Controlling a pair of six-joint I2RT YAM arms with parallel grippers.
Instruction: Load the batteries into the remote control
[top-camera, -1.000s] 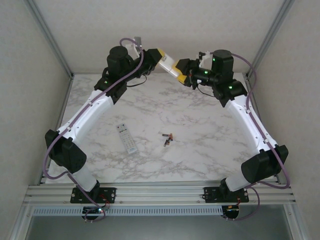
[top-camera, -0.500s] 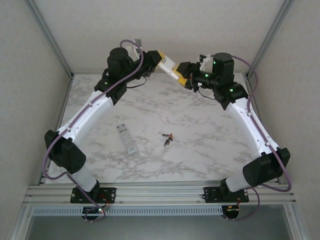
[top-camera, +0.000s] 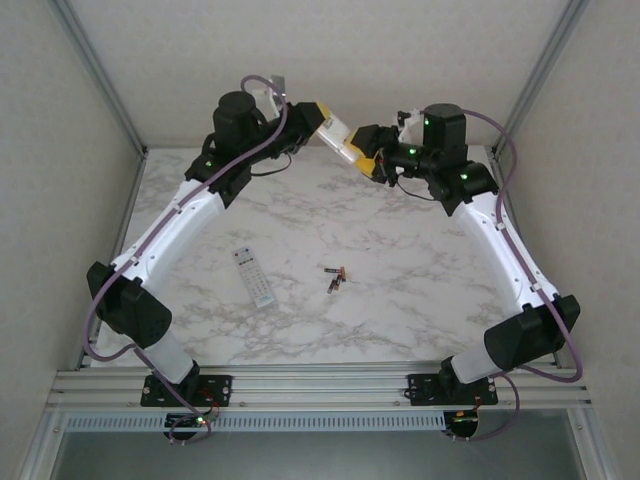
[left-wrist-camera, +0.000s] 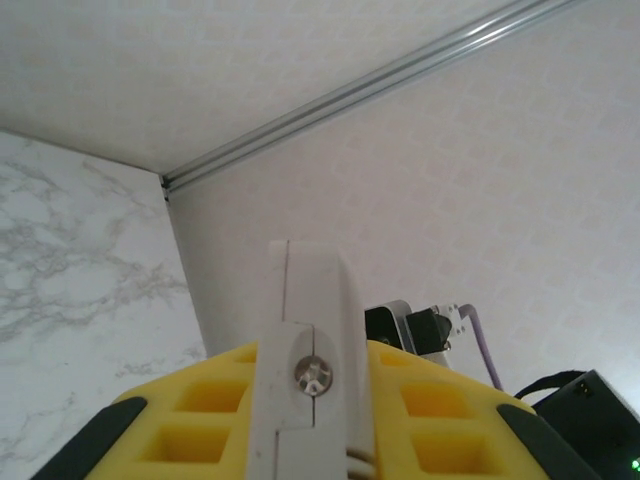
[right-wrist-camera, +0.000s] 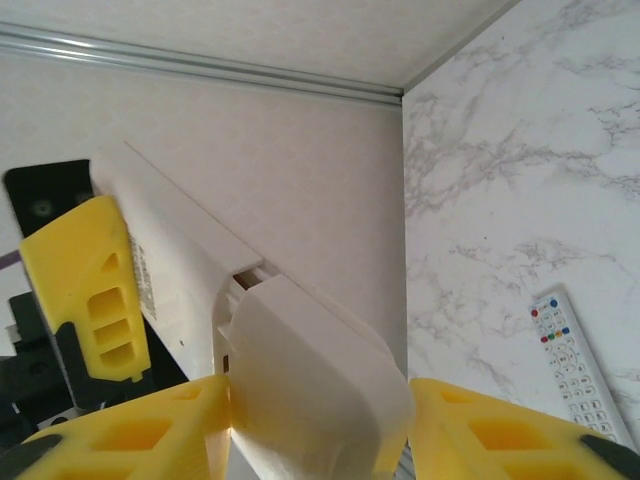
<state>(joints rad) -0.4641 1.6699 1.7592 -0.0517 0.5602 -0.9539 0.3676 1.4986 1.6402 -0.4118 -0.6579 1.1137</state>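
Note:
A white remote control (top-camera: 339, 137) hangs in the air at the back of the table, between my two grippers. My left gripper (top-camera: 327, 124) is shut on one end of it; in the left wrist view the remote (left-wrist-camera: 309, 300) stands edge-on between the yellow fingers (left-wrist-camera: 200, 420). My right gripper (right-wrist-camera: 315, 425) straddles the other end, where the battery cover (right-wrist-camera: 305, 370) sits slid partly off the body (right-wrist-camera: 185, 265). One finger touches the cover and a slim gap shows at the other. Two batteries (top-camera: 335, 278), dark with orange ends, lie mid-table.
A second white remote (top-camera: 254, 276), with coloured buttons, lies flat left of the batteries, also at the right wrist view's edge (right-wrist-camera: 580, 370). Both arms arch high over the marble table (top-camera: 420, 300). Walls and aluminium frame posts (top-camera: 100, 75) close in the back and sides.
The held remote and both grippers have barely moved. The right gripper's jaws have loosened around the cover end. The batteries and the second remote have not moved.

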